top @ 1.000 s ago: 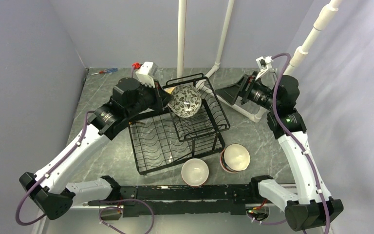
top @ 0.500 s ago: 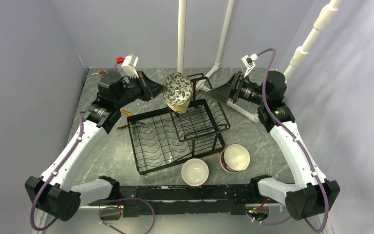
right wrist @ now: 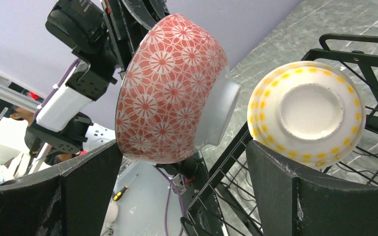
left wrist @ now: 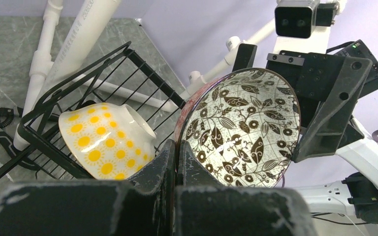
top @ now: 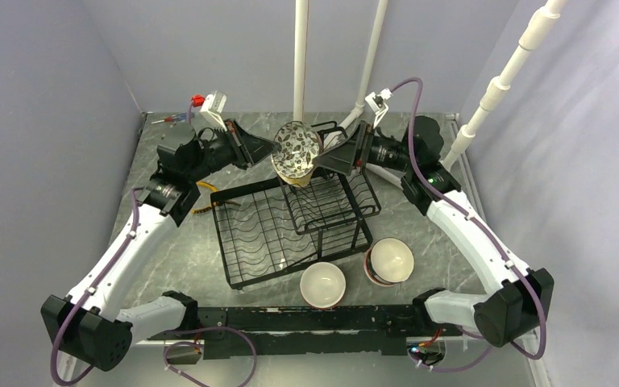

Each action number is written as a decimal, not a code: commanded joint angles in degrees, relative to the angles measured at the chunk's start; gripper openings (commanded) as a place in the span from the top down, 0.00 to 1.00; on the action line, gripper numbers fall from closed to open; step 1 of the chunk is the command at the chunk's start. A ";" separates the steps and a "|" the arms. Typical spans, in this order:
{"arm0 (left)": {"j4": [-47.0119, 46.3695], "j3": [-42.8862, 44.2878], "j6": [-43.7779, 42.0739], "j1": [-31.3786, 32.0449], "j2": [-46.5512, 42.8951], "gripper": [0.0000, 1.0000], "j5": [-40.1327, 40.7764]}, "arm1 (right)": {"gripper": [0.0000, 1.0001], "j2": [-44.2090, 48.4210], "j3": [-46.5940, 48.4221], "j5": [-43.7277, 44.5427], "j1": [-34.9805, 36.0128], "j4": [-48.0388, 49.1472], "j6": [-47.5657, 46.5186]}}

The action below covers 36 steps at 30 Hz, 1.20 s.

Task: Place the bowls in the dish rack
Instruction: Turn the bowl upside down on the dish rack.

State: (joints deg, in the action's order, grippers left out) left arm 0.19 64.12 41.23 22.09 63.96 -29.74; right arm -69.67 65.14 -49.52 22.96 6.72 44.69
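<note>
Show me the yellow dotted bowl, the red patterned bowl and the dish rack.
yellow dotted bowl (right wrist: 311, 109): right wrist view, centre of its foot.
red patterned bowl (right wrist: 170, 93): right wrist view, outer wall.
dish rack (top: 254, 230): top view, base wires.

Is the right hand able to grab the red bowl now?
Probably yes. The right hand is open, and the red bowl sits right before its spread fingers with nothing between. The left hand pinches its rim from the far side.

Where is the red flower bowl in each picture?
Top view: red flower bowl is top middle, over the dish rack.
Left wrist: bowl right of centre, leafy inside facing us.
Right wrist: bowl upper middle, red outside showing.
Shared landmark: the black dish rack, holding a yellow dotted bowl.
</note>
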 commanded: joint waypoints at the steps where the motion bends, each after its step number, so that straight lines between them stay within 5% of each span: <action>1: -6.40 0.34 1.61 -0.27 -2.94 0.97 -2.69 | 0.00 -1.32 0.76 0.24 1.07 6.06 3.61; 13: -5.47 -0.57 1.06 -0.26 -3.55 0.97 -1.95 | 0.03 -3.66 0.52 0.08 4.02 10.23 7.52; 36: -1.99 0.10 -1.69 -0.21 -3.98 0.97 -1.48 | 0.04 -6.54 4.63 1.91 5.91 3.65 5.21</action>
State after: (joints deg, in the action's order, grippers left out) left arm 1.69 62.57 39.83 21.76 61.34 -29.65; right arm -76.44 66.81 -49.47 28.60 11.46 51.42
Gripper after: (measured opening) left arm 0.043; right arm 0.961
